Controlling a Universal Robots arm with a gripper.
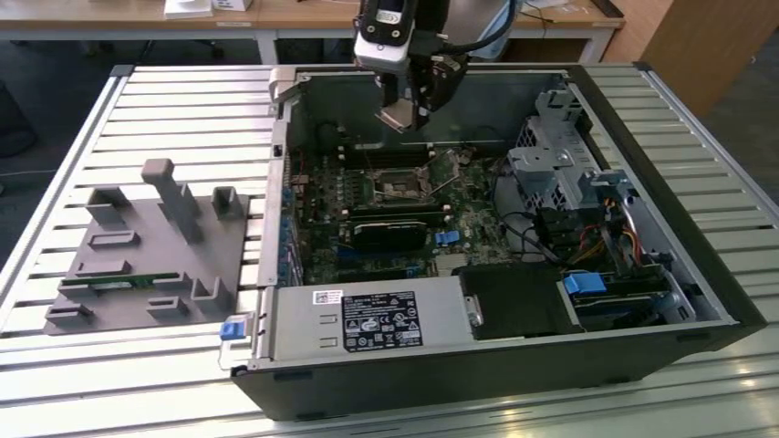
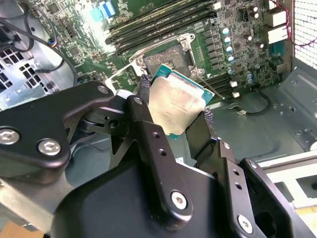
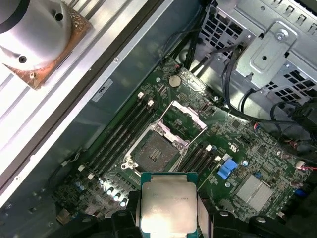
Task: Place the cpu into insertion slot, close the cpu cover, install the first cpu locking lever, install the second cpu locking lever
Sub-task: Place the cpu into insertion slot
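Note:
My gripper (image 1: 402, 117) hangs over the back of the open computer case, shut on the cpu (image 1: 395, 119) by two opposite edges. In both wrist views the cpu (image 2: 174, 105) (image 3: 168, 203) is a tan-silver square chip with a green rim, clamped between the black fingers (image 2: 142, 87) of the gripper (image 2: 176, 99) (image 3: 168, 212). It is held in the air, well above the motherboard. The insertion slot (image 3: 152, 151) (image 2: 174, 57) (image 1: 399, 188) lies bare and dark in its silver rim. The cpu cover (image 3: 189, 111) stands swung open on the slot's side nearest the drive cage. A thin locking lever (image 2: 214, 89) sticks out beside the slot.
Long memory slots (image 3: 116, 134) flank the socket. A metal drive cage (image 1: 554, 169) with cables fills the case on the exterior view's right, and a power supply (image 1: 365, 321) sits at the front. A grey parts fixture (image 1: 152, 251) stands on the slatted table on the exterior view's left.

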